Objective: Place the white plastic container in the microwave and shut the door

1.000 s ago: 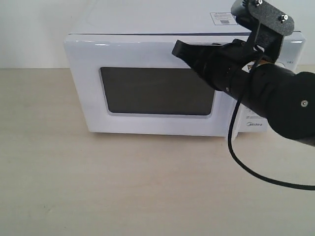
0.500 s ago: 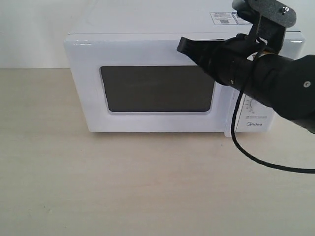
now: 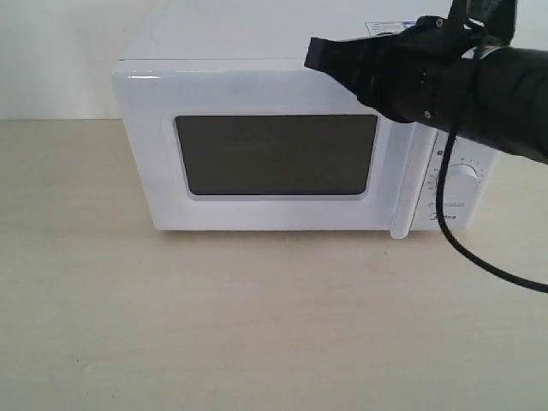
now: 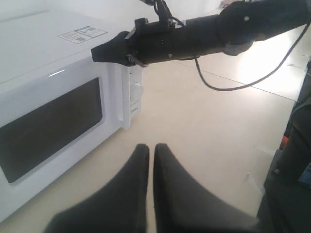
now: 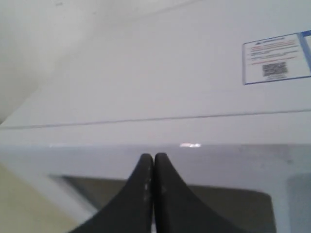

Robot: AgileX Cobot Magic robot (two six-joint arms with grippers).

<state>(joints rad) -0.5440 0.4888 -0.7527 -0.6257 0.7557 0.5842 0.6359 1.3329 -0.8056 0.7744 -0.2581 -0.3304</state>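
Observation:
The white microwave stands on the table with its door shut; the dark mesh window faces me and the bar handle runs down its right side. My right gripper is shut and empty, hovering in front of the door's top edge; the right wrist view shows its tip over that edge. My left gripper is shut, empty, over bare table in front of the microwave. The white plastic container is out of view.
One dial shows on the right control panel, with stickers on the microwave's top. A black cable hangs from the right arm over the table. A pale wooden tabletop spreads in front.
My right arm has risen, from in front of the door's upper right part to its top edge. The door was slightly ajar and is now shut.

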